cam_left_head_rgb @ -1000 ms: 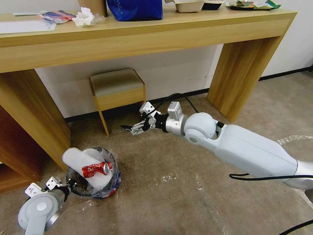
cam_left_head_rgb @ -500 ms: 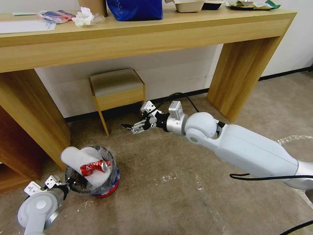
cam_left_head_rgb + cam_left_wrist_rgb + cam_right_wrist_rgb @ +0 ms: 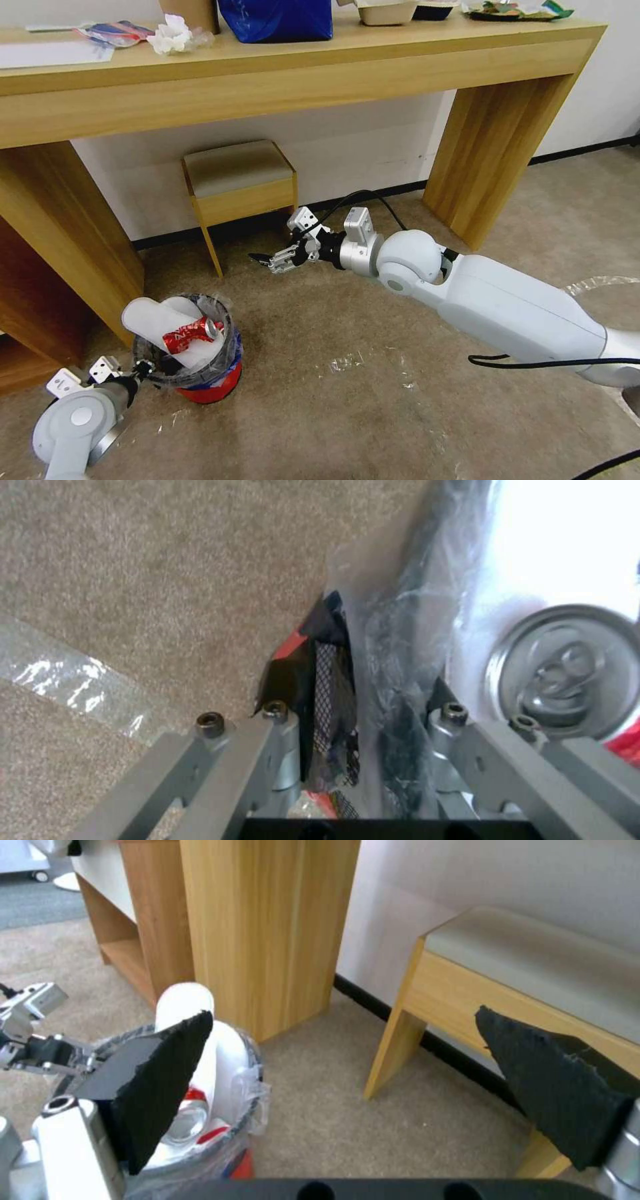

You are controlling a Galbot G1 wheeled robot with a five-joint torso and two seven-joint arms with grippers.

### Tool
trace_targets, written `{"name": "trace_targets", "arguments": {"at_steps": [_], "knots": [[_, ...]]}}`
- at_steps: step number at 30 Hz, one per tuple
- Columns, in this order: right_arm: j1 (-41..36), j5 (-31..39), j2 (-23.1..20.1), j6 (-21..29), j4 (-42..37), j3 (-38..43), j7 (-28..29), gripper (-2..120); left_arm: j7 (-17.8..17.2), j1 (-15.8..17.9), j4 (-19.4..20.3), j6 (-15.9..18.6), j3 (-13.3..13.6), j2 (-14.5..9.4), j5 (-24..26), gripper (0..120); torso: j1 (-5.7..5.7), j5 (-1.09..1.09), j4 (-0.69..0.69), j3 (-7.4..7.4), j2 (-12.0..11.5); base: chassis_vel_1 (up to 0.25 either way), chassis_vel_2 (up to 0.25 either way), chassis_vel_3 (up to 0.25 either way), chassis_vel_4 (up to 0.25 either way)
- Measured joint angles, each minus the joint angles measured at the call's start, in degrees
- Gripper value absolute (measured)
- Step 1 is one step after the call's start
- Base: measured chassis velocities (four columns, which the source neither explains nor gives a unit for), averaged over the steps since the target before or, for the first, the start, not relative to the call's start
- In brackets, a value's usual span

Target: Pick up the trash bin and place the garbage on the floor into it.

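The small red trash bin (image 3: 215,389) with its crinkled clear liner is standing on the beige carpet floor (image 3: 347,320) at lower left. My left gripper (image 3: 142,367) is part open around its near rim; in the left wrist view the fingers (image 3: 280,740) straddle the rim and liner (image 3: 333,680). Garbage sits inside: long white insoles (image 3: 148,319) and a crushed red can (image 3: 193,332), whose silver top (image 3: 567,665) shows close up. My right gripper (image 3: 268,259) hovers open and holding nothing in front of the stool, right of the bin (image 3: 200,1140).
A wooden desk (image 3: 300,80) spans the back, its left leg (image 3: 73,247) close behind the bin and its right leg (image 3: 487,167) beyond my right arm. A small padded stool (image 3: 240,180) stands under it. Worn tape marks (image 3: 343,363) cross the carpet.
The bin has tipped more upright at my left gripper, so its red base now shows. My left wrist shifted slightly left. The right arm has barely moved.
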State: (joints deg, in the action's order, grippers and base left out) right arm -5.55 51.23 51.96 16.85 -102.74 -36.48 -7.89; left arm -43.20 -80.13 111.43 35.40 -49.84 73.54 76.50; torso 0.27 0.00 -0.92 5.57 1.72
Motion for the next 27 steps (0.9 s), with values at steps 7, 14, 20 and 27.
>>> {"name": "trace_targets", "arguments": {"at_steps": [7,14,20,27], "knots": [[-0.1,0.0,-0.1,-0.1,-0.1,0.3,0.0,100,-0.4,-0.8,2.2,0.0,-0.1,-0.3,-0.3,30,0.0,0.01,0.0,0.0,0.0,0.0,0.0,0.0,0.0],[-0.4,-0.1,0.1,-0.1,-0.1,0.6,0.1,100,-0.5,-2.1,5.2,0.0,-0.2,-0.5,-0.4,30,0.0,0.0,0.0,0.0,0.0,0.0,0.0,0.0,0.0],[-0.5,-0.1,0.1,-0.1,-0.2,0.7,0.1,100,-0.5,-2.4,6.1,0.0,-0.2,-0.5,-0.4,30,0.0,0.0,0.0,0.0,0.0,0.0,0.0,0.0,0.0],[-0.5,-0.1,0.0,-0.1,-0.5,0.8,0.2,100,-0.6,-3.0,6.5,0.1,-0.3,-0.5,-0.7,30,0.0,0.0,0.0,0.0,0.0,0.0,0.0,0.0,0.0]]}}
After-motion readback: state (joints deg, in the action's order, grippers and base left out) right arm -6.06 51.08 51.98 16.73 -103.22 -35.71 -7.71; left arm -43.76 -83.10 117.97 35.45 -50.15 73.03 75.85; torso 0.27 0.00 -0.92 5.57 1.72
